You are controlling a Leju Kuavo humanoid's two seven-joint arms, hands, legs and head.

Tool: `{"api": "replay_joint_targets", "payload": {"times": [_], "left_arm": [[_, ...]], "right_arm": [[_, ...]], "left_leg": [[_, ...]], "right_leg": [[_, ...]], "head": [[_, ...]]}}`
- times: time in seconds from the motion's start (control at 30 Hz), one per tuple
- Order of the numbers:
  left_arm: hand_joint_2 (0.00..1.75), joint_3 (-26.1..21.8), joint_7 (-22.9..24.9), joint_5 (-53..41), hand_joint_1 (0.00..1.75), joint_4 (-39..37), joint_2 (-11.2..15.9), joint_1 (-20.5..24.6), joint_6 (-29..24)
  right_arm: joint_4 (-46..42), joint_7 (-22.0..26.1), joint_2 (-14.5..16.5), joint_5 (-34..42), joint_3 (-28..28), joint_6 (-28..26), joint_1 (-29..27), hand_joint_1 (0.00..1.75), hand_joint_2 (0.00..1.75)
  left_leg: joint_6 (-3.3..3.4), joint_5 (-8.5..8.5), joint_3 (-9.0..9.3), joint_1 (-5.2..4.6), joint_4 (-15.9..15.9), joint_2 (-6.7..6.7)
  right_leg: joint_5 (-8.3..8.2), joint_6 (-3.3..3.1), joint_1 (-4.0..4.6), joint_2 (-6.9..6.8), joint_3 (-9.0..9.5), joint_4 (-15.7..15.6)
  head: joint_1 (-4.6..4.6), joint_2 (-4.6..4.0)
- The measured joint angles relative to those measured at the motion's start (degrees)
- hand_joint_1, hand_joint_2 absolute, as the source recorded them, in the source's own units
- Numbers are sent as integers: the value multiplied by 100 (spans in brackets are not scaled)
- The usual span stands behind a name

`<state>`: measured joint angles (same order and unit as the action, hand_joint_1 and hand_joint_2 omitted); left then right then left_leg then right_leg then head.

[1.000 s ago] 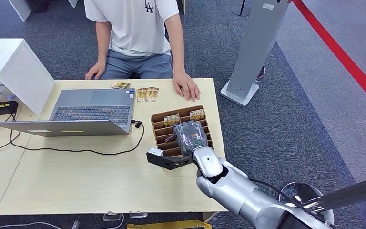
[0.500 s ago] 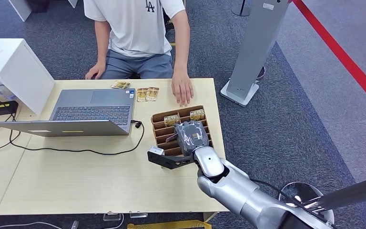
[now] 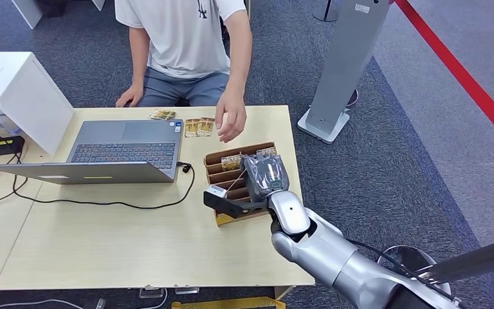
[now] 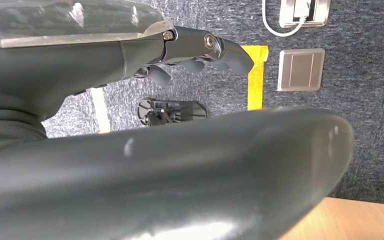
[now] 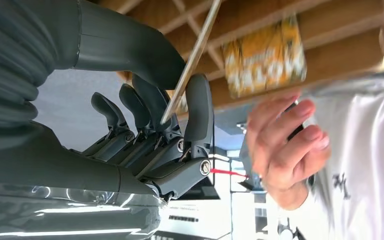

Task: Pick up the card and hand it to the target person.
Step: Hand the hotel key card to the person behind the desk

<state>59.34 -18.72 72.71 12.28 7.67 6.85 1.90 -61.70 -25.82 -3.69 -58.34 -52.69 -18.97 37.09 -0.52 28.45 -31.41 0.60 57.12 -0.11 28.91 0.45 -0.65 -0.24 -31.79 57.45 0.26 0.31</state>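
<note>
the worktop is the biggest thing here, pale wood, with an open laptop on its far left part and a person in a white shirt seated at the far edge. just right of the laptop sits a brown cardboard slotted rack, dividers running side to side, with a couple of yellow printed cards standing in its far slots. more loose cards lie flat near the person's side.

the right robot hand hangs over the rack. in the right wrist view its thumb and dark fingers are closed on a thin card seen edge-on — pinching it, with the card's long axis running out from the fingertips toward the near left, away from the person. whether the card is fully clear of its slot i cannot tell.

the person's hand is raised above the worktop just beyond the rack's far edge, fingers curled, near the robot hand but not touching the card. so the handover line, as i judge it, runs straight forward from the right robot hand — a short reach across the rack.

the left robot hand hangs by the floor, fingers loosely apart, holding nothing, well away from all this.
</note>
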Motion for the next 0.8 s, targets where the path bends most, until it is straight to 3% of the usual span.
{"api": "replay_joint_targets", "payload": {"times": [0.37,0.8], "left_arm": [[0,0,-10,36,0,0,0,-64,-1],[0,0,-53,90,0,0,0,-88,1]], "right_arm": [[-845,-165,-377,80,312,-129,15,154,175],[-1221,-176,-537,243,565,-501,-67,154,175]], "left_leg": [[0,0,0,0,1,0],[0,0,0,0,1,0]], "right_leg": [[0,0,0,1,0,0],[0,0,0,1,0,0]], "head": [[-3,0],[1,0]]}}
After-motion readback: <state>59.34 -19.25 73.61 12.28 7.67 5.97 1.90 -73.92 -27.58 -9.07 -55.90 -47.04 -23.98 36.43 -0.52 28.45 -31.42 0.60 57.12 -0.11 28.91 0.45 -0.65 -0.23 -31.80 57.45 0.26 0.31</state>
